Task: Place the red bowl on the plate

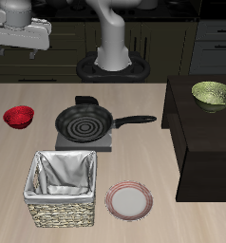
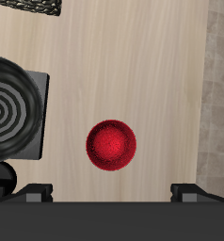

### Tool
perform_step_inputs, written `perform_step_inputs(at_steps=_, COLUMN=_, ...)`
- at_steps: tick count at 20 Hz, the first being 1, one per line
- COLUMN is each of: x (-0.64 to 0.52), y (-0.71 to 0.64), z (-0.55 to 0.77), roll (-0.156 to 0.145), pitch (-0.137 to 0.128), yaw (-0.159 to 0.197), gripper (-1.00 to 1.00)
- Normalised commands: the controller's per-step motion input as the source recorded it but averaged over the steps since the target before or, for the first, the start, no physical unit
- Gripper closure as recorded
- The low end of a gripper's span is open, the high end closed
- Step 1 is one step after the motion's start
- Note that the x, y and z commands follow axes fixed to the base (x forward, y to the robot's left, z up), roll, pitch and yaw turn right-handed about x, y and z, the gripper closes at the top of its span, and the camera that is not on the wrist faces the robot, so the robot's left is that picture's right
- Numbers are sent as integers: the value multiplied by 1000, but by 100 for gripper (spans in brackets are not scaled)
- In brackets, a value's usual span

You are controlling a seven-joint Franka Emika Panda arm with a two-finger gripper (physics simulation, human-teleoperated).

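Hovering my gripper (image 1: 12, 47) high over the red bowl (image 2: 111, 146), bowl sits straight below btw wide-open, empty fingers (image 2: 34, 192), plate (image 1: 129, 200) well apart.

The table (image 1: 134, 104) carries red bowl (image 1: 19, 117), plate (image 1: 129, 200), basket (image 1: 62, 188).

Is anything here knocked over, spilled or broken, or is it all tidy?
Nothing stands out. The red bowl sits upright, the plate lies flat and bare, the frying pan rests level on its stove, and the basket stands upright.
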Motion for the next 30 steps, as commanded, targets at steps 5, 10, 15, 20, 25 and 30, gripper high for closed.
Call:
perform_step_inputs(at_steps=5, x=-57, y=-333, z=159, roll=68, pitch=-28, yaw=-12, gripper=-100)
perform_step_inputs(at_steps=10, x=69, y=-470, z=79, roll=-22, pitch=3, yaw=-8, gripper=-100)
perform_step_inputs(at_steps=15, x=109, y=-533, z=58, roll=-59, pitch=-22, yaw=3, gripper=-100)
perform_step_inputs(at_steps=20, x=3, y=-154, z=-46, roll=-19, pitch=-1, yaw=9, gripper=-100)
perform_step_inputs(at_steps=25, x=-40, y=157, z=-322, roll=9, pitch=18, yaw=-10, gripper=-100)
perform_step_inputs(at_steps=30, x=0, y=180, z=-219, roll=-15, pitch=-2, yaw=-36, gripper=-100)
